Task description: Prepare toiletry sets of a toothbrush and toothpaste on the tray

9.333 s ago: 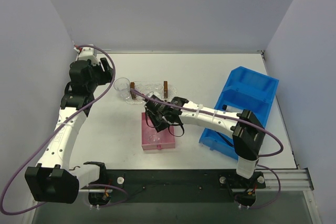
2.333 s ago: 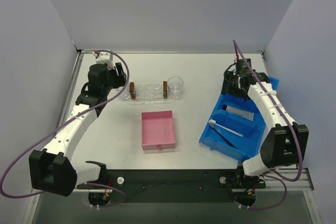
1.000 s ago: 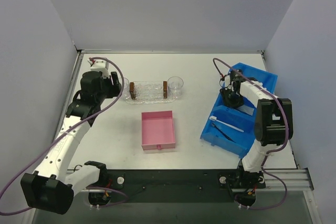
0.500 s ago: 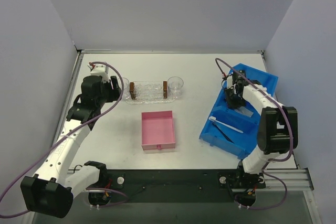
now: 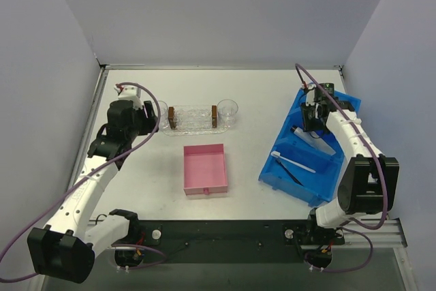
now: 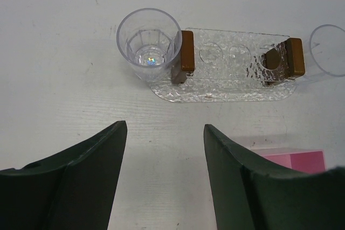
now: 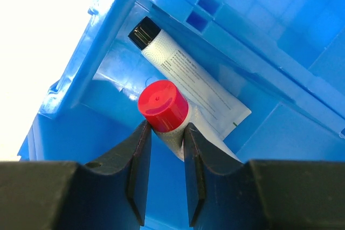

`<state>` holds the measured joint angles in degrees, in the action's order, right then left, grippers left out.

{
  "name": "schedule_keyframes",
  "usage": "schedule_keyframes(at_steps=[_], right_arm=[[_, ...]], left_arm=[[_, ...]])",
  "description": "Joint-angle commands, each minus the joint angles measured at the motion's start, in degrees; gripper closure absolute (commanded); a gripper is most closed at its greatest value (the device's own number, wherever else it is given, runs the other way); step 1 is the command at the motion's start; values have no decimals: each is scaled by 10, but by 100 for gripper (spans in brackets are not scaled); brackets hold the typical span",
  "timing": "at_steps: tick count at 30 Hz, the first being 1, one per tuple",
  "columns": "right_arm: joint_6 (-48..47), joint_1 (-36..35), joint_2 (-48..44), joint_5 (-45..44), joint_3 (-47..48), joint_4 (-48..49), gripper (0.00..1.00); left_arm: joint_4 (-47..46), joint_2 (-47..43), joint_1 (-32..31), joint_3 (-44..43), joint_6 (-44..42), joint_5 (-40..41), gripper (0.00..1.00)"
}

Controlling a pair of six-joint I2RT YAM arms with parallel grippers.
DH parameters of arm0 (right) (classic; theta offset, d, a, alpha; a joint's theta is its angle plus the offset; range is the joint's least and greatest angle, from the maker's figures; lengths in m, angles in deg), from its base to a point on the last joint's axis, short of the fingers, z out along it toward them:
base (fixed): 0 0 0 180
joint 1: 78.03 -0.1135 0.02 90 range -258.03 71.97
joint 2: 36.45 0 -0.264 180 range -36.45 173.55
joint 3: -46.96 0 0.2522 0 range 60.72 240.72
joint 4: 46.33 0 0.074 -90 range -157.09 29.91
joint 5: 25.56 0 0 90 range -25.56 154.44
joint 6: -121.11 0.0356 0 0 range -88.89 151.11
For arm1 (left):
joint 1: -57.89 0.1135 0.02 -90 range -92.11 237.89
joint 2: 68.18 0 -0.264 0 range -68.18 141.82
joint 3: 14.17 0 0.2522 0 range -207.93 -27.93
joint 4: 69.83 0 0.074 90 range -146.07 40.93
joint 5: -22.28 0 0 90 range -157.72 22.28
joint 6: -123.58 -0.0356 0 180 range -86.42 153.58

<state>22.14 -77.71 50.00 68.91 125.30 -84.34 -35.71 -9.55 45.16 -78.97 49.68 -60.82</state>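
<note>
My right gripper [image 7: 165, 129] is closed narrow on a toothpaste tube [image 7: 171, 139], the 2 fingers pinching it just below its red cap [image 7: 163, 105], which points up at the wrist camera. The tube's lower end runs down across a second tube [image 7: 200, 88] that lies flat on the floor of the blue bin [image 5: 333, 110], black cap toward the bin's left wall. I cannot tell whether my tube is clear of that one or touching it.

From above, this gripper sits over the far half of the bin, with the bin's walls close on both sides and a moulded ledge just behind the tubes. A white toothbrush [image 5: 294, 163] lies slantwise in the near half of the bin, apart from the fingers.

The tray [image 6: 232, 85] is well to the left across bare table, with a brown block [image 6: 186, 56] standing at one end and another block [image 6: 291, 58] at the other. A clear cup [image 6: 149, 43] stands against the left block, and another cup [image 6: 328, 50] stands just off the tray's right end. The pink box [image 5: 205, 168] sits nearer me than the tray, with a strip of table between them.

My left gripper [image 6: 164, 127] is spread wide and holds nothing. It hovers on the near side of the tray's left end, with open table between its fingertips and the tray's rim.
</note>
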Motion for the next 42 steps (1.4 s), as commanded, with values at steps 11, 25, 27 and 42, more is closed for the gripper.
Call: schedule_keyframes(at_steps=[11, 25, 27, 42], right_arm=[[22, 11, -52, -5, 104, -15, 100], [136, 0, -134, 73, 169, -35, 100], [176, -15, -143, 91, 171, -36, 100], [392, -124, -154, 116, 205, -21, 100]], left_arm=[[-15, 53, -54, -77, -26, -69, 32], [-125, 171, -187, -186, -11, -183, 32], [-154, 191, -210, -217, -4, -200, 32], [-301, 362, -324, -355, 100, -265, 31]])
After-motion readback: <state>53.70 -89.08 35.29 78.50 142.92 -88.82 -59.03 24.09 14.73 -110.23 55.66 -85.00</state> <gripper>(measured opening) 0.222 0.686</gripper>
